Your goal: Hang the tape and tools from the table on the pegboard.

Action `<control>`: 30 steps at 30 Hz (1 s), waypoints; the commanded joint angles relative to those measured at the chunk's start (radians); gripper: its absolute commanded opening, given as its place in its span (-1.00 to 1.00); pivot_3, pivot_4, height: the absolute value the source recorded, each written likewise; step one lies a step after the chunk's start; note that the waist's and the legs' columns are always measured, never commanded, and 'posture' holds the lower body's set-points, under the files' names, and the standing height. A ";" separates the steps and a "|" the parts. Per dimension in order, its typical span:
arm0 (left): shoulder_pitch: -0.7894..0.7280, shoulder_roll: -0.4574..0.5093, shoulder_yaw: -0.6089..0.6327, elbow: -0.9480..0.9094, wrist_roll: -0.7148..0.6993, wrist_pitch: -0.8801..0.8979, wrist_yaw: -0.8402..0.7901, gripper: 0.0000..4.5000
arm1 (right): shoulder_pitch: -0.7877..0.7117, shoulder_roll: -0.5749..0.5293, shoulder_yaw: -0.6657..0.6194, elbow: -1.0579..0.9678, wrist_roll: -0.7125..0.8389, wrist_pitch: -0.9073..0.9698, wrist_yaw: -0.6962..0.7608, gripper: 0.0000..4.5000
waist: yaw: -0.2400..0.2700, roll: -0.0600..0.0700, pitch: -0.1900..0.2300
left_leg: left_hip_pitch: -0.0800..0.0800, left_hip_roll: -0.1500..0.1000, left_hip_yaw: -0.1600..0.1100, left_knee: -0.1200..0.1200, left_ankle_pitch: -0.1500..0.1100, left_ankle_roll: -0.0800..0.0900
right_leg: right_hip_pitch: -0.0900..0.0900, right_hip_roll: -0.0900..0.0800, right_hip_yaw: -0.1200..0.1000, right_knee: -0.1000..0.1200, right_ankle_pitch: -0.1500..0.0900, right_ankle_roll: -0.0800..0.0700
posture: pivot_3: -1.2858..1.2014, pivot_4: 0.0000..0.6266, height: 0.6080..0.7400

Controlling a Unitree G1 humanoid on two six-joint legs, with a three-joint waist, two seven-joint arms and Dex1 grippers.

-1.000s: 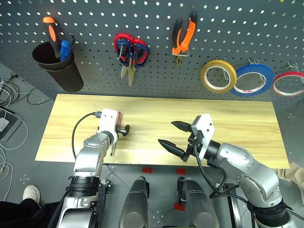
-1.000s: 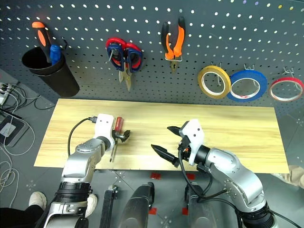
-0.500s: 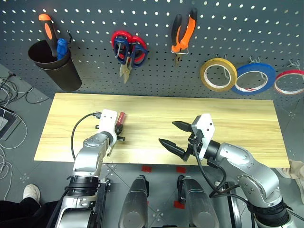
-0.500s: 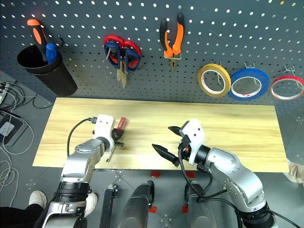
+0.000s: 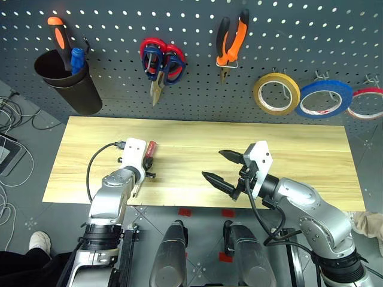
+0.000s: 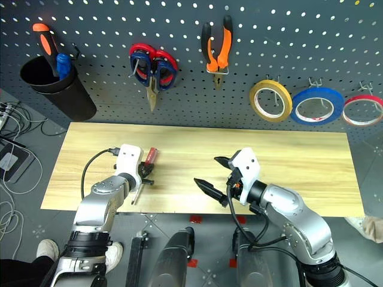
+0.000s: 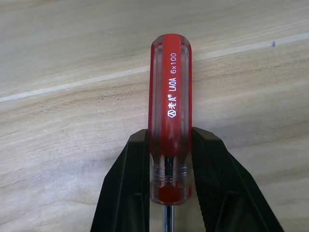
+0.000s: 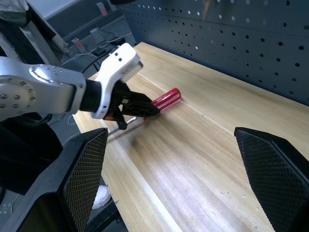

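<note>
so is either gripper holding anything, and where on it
The left gripper is shut on the red-handled screwdriver, at the handle's shaft end. The right gripper is open and holds nothing.

The screwdriver [image 5: 148, 153] lies on the table [image 5: 311, 149] at its left, before the pegboard [image 5: 197, 89] holding pliers [image 5: 231, 43].

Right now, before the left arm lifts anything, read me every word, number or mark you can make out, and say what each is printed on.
"6x100": white print along the red handle of the screwdriver, which the left gripper is shut on.
"LAOA": same handle, just before the size, after a small hexagon logo and a small character too fine to read.
Pliers, scissors, tape rolls and cup on the pegboard: no readable print.
</note>
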 commanded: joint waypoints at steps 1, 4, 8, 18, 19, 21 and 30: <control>0.037 0.018 -0.012 -0.124 0.010 -0.016 -0.004 -0.61 | 0.000 0.011 -0.044 -0.024 0.043 -0.022 0.018 1.00 | 0.001 0.000 -0.001 | -0.002 0.000 0.000 0.000 0.000 -0.001 | -0.002 -0.001 0.000 0.000 0.000 0.000 | 0.16 0.21 1.00; 0.079 0.021 -0.043 -0.242 0.053 -0.029 0.029 -0.61 | 0.018 0.030 -0.083 -0.070 0.115 0.005 0.008 1.00 | 0.003 -0.002 -0.005 | -0.008 0.000 -0.002 0.001 0.002 -0.003 | -0.006 -0.005 -0.003 0.001 0.001 0.000 | 0.17 0.10 1.00; 0.092 0.006 -0.052 -0.355 0.110 -0.036 0.099 -0.61 | 0.038 0.038 -0.113 -0.096 0.161 0.013 -0.008 1.00 | 0.009 -0.003 -0.015 | -0.009 -0.001 -0.003 0.001 0.002 -0.003 | -0.006 -0.008 -0.005 0.000 0.001 0.000 | 0.18 -0.05 1.00; 0.019 -0.007 -0.090 -0.540 0.329 -0.120 0.267 -0.61 | -0.056 0.117 -0.157 -0.079 0.194 -0.019 -0.101 1.00 | 0.031 -0.004 -0.082 | -0.009 -0.003 -0.001 0.000 0.004 -0.006 | -0.006 -0.004 -0.008 -0.001 0.001 0.000 | 0.19 -0.30 1.00; -0.002 -0.003 -0.086 -0.538 0.342 -0.135 0.274 -0.61 | -0.077 0.129 -0.163 -0.071 0.195 -0.023 -0.112 1.00 | 0.033 -0.004 -0.090 | -0.009 -0.003 -0.001 0.000 0.004 -0.007 | -0.006 -0.002 -0.008 -0.001 0.001 0.000 | 0.20 -0.31 1.00; -0.041 0.003 -0.070 -0.529 0.362 -0.160 0.283 -0.61 | -0.108 0.145 -0.169 -0.060 0.192 -0.030 -0.125 1.00 | 0.038 -0.005 -0.101 | -0.009 -0.003 0.000 0.000 0.004 -0.007 | -0.005 -0.002 -0.008 -0.001 0.001 0.000 | 0.20 -0.34 1.00; -0.275 0.043 -0.014 -0.429 0.401 -0.212 0.288 -0.61 | -0.200 0.179 -0.186 -0.032 0.202 -0.041 -0.165 1.00 | 0.054 -0.008 -0.123 | -0.009 -0.003 0.000 0.001 0.004 -0.007 | -0.005 0.000 -0.008 0.000 0.001 -0.001 | 0.20 -0.38 1.00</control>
